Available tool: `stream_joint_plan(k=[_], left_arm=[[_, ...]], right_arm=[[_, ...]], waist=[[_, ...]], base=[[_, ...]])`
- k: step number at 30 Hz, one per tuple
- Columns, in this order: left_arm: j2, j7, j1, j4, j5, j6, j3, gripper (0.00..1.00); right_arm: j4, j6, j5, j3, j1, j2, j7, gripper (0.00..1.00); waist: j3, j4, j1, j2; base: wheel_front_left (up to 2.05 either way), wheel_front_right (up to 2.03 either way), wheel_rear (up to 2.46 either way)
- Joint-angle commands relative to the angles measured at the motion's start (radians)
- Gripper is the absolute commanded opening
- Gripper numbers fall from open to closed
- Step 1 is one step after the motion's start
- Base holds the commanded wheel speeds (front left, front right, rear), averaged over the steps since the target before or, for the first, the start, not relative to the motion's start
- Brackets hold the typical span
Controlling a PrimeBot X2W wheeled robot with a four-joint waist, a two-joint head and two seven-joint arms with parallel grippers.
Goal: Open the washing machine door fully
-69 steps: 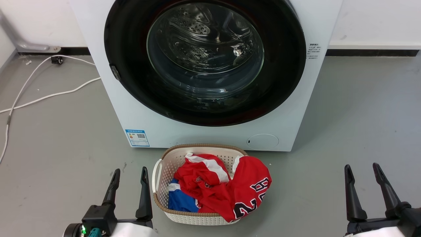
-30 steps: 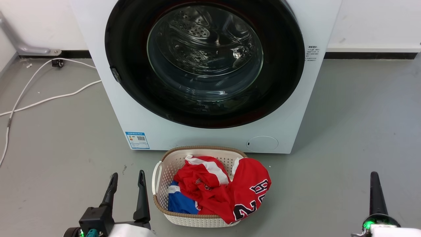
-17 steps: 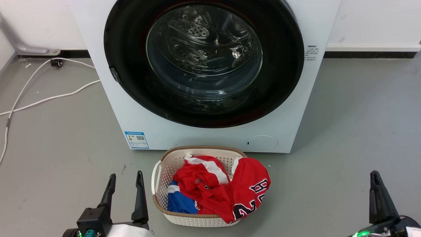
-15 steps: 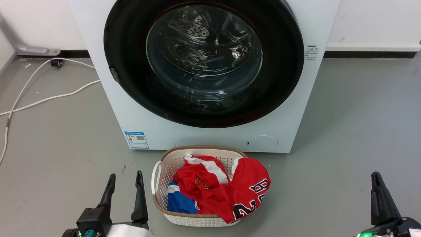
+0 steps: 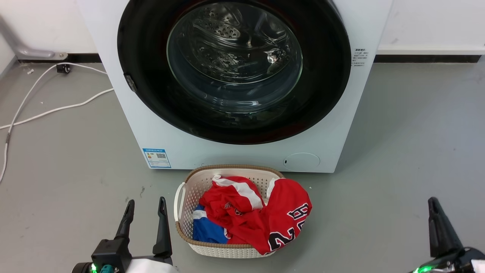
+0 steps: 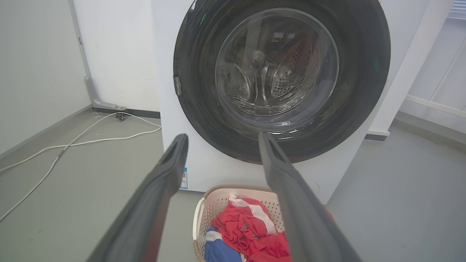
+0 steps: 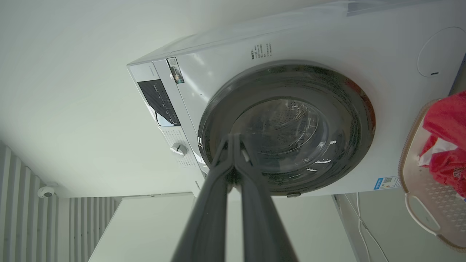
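The white washing machine (image 5: pixel 212 151) stands straight ahead, and its glossy black round door (image 5: pixel 326 76) with the clear glass bowl lies shut against the front. A small latch (image 5: pixel 130 83) sits on the door's left edge. My left gripper (image 5: pixel 146 201) is open and empty, low at the left, well short of the machine. Its wrist view looks between the fingers (image 6: pixel 222 140) at the door (image 6: pixel 280 72). My right gripper (image 5: pixel 432 201) is shut on nothing at the lower right and turned edge-on. Its tips (image 7: pixel 233 136) meet in front of the door (image 7: pixel 291 138), far from it.
A white woven basket (image 5: pixel 227 168) with red and blue clothes (image 5: pixel 261 216) sits on the grey floor just before the machine, between my grippers. A white cable (image 5: pixel 49 110) trails across the floor at the left. Bare floor lies to the right of the machine.
My right gripper has gone from open with two fingers showing to shut and turned edge-on, and sits lower. My left gripper has dropped slightly. The door has not moved.
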Motion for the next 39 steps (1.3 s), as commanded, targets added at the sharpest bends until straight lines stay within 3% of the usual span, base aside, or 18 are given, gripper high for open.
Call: stream_joint_plan(k=[1,11,18,26,39], left_arm=[[-0.001,-0.005,-0.005,-0.004,0.006,0.004,-0.002,1.00],[-0.001,-0.004,-0.065,-0.031,0.042,-0.006,-0.010,1.00],[-0.001,-0.004,-0.159,-0.066,0.065,-0.020,-0.013,1.00],[-0.001,-0.004,-0.266,-0.082,0.076,-0.035,-0.020,1.00],[-0.001,-0.004,-0.365,-0.104,0.067,-0.032,-0.023,1.00]], right_arm=[[0.013,0.000,-0.018,-0.016,-0.033,-0.001,0.011,0.00],[0.137,0.000,-0.062,-0.155,-0.265,-0.054,0.085,0.00],[0.281,0.000,-0.111,-0.195,-0.533,-0.166,0.135,0.00],[0.412,0.000,-0.186,-0.145,-0.841,-0.286,0.186,0.00],[0.539,0.000,-0.334,0.050,-1.212,-0.383,0.311,0.00]], waist=[[0.006,0.000,0.0000,-0.0001],[0.098,0.016,0.0000,-0.0001],[0.246,0.031,0.0000,-0.0001],[0.423,0.043,0.0000,-0.0001],[0.611,0.071,0.0000,-0.0001]], base=[[0.00,0.00,0.00],[0.00,0.00,0.00],[0.00,0.00,0.00],[0.00,0.00,0.00],[0.00,0.00,0.00]])
